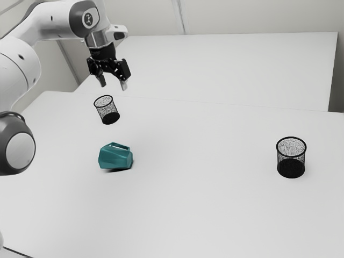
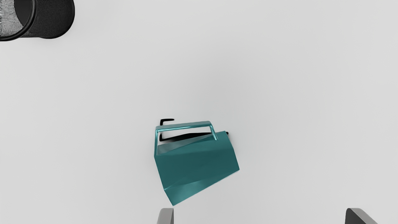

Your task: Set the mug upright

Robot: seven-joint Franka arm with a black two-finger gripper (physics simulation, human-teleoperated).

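A teal faceted mug [image 1: 115, 157] lies on its side on the white table in the exterior view, its handle on the upper side. High above the table, toward the back, the black gripper [image 1: 113, 85] hangs apart from the mug. In the wrist view the mug [image 2: 196, 165] lies beyond the fingertips, with its handle raised over a dark shadow. The gripper [image 2: 259, 216] is open there, its two fingertips wide apart with nothing held between them.
One black mesh cup [image 1: 107, 110] stands behind the mug, below the gripper; the wrist view has a mesh cup [image 2: 53, 18] at its corner. Another mesh cup [image 1: 291, 157] stands far toward the exterior view's right. The white table [image 1: 204, 204] extends around them.
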